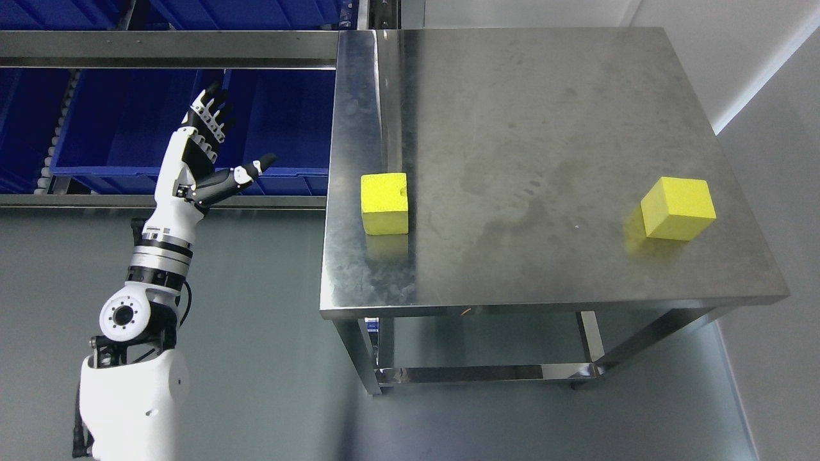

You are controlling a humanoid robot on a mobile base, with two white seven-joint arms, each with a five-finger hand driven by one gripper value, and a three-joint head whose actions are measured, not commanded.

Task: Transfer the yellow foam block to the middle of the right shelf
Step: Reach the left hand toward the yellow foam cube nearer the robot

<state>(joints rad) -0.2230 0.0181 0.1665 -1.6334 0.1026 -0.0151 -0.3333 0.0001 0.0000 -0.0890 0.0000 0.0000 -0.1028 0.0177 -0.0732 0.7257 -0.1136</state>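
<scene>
Two yellow foam blocks lie on the steel table (525, 128). One yellow foam block (384, 203) sits near the table's left edge; the second yellow block (678, 208) rests near the right edge, turned at an angle. My left hand (214, 150) is raised to the left of the table, off its surface, in front of the blue bins. Its fingers are spread, the thumb points toward the table, and it holds nothing. The nearer block is about two hand widths to the right of it. My right arm is out of view.
Blue plastic bins (128, 121) sit on a metal rack (166, 57) at the upper left, behind the hand. A lower table frame (487, 372) shows beneath the top. Grey floor spreads on the left and at the bottom; a white wall (756, 57) rises at the right.
</scene>
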